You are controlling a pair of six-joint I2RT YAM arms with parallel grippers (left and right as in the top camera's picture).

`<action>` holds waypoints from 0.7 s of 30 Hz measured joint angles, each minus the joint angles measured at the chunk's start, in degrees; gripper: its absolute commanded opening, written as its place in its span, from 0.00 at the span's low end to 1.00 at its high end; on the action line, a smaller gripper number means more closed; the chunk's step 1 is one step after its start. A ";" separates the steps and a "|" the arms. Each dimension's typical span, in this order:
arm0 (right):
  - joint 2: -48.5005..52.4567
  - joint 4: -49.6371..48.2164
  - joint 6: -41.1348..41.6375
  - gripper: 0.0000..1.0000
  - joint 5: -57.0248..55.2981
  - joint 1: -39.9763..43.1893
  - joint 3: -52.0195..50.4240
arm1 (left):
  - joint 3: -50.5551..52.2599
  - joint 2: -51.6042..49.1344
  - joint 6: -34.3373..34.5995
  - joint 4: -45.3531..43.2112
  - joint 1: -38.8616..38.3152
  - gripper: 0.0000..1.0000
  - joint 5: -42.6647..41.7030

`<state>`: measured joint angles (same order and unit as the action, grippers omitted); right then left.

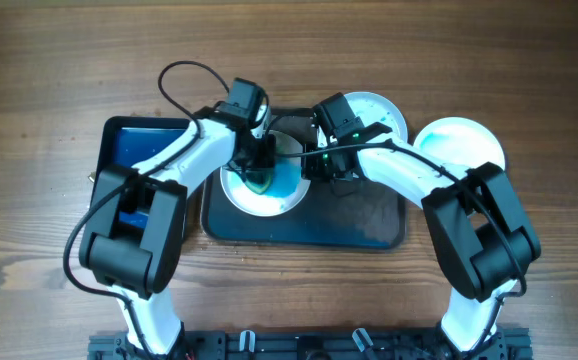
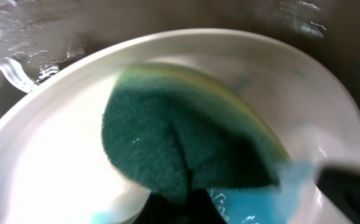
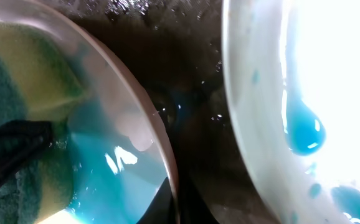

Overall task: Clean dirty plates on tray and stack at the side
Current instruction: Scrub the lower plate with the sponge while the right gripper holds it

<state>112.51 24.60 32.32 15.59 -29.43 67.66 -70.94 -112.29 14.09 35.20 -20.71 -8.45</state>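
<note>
Scrubbing is the step in hand, and the overhead view shows how it is set up. The tray [image 1: 369, 225] lies at the centre of the frame. The centre plate [image 1: 269, 200] sits on its left half, pooled with blue liquid [image 1: 287, 185]. The left gripper [image 1: 259, 170] is closed on a sponge [image 1: 261, 182] and presses it down onto that plate. The right gripper [image 1: 331, 165] is closed at the plate's right rim, seemingly pinching it to steady it. A second plate [image 1: 384, 108] overlaps the tray's upper right corner. A third plate [image 1: 459, 140] rests on the table at the right, off the tray, and a blue tray [image 1: 134, 145] lies at the left.

In the left wrist view the sponge [image 2: 180, 137] fills the middle of the frame, green face toward the camera and yellow layer along its upper edge. It lies flat on the centre plate [image 2: 55, 168], and the liquid [image 2: 255, 202] collects at lower right. To do this well, I judge the sponge should sweep toward that pool and out to the rim with even pressure. The bare white at the left looks clean.

In the right wrist view the centre plate's rim [image 3: 136, 112] curves down to the bottom edge, where the right gripper [image 3: 180, 208] meets it. The contact itself is dark and hard to read. The second plate [image 3: 255, 124] at the right carries a blue drop [image 3: 304, 134], and wet tray [image 3: 192, 74] shows between the two. The plate looks slippery, so the hold on the rim should stay firm, and the strokes should not push the plate against its neighbour.
</note>
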 measured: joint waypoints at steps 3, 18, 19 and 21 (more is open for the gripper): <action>0.04 -0.07 0.46 0.04 0.26 -0.68 0.00 | -2.10 -0.04 13.09 6.84 -1.68 0.04 13.29; 0.81 0.70 -1.38 0.04 7.15 2.49 0.00 | -1.95 -1.05 1.68 7.52 -4.15 0.04 -11.61; 0.85 0.68 -1.38 0.04 7.34 2.56 0.00 | -1.79 -1.36 1.57 5.75 -4.59 0.04 -13.84; 0.87 0.57 -1.33 0.04 7.32 2.67 0.00 | -1.42 -1.79 2.27 1.40 -4.85 0.04 -16.76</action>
<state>113.38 25.17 30.98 22.92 -26.76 67.66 -72.36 -114.08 16.36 36.60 -25.56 -25.21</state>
